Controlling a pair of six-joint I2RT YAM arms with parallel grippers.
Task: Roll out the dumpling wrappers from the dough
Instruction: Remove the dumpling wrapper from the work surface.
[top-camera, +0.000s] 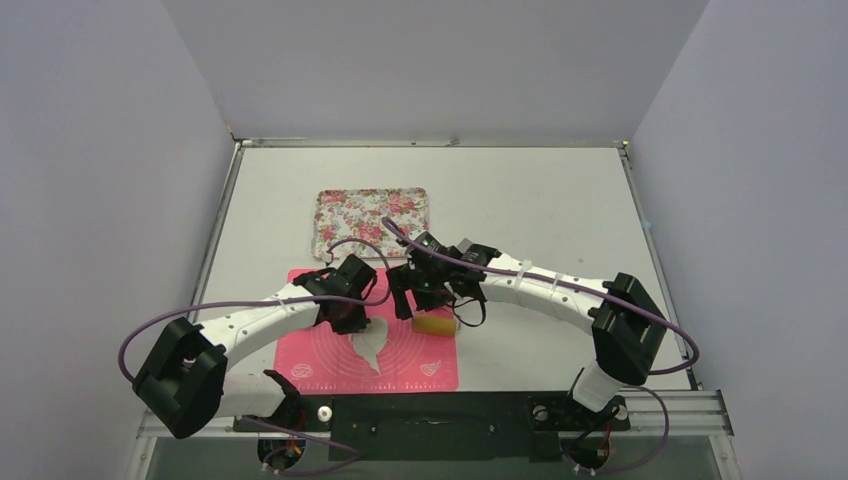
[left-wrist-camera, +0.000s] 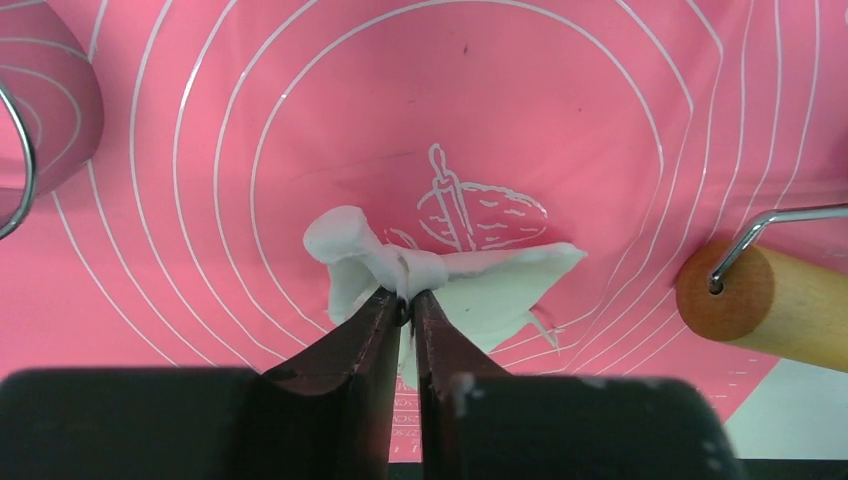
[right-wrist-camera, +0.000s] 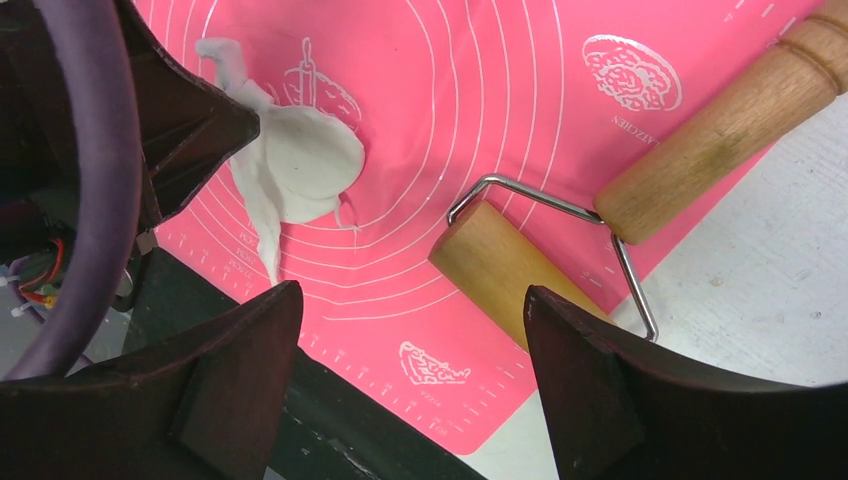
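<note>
We should lift the ragged white dough scrap (left-wrist-camera: 345, 240) slowly and low, peeling it away from the thin round white dumpling wrapper (right-wrist-camera: 315, 160). The wrapper lies flat on the pink silicone mat (left-wrist-camera: 600, 120), joined to the scrap, and must not stretch or lift. Our left hand (left-wrist-camera: 408, 300) is pinched almost closed on that scrap, its arm reaching in from 8 o'clock with the wrist tipped down. Our right hand (right-wrist-camera: 410, 295) hangs wide open and empty over the wooden roller (right-wrist-camera: 490, 265), at 3 o'clock of the wrapper.
</note>
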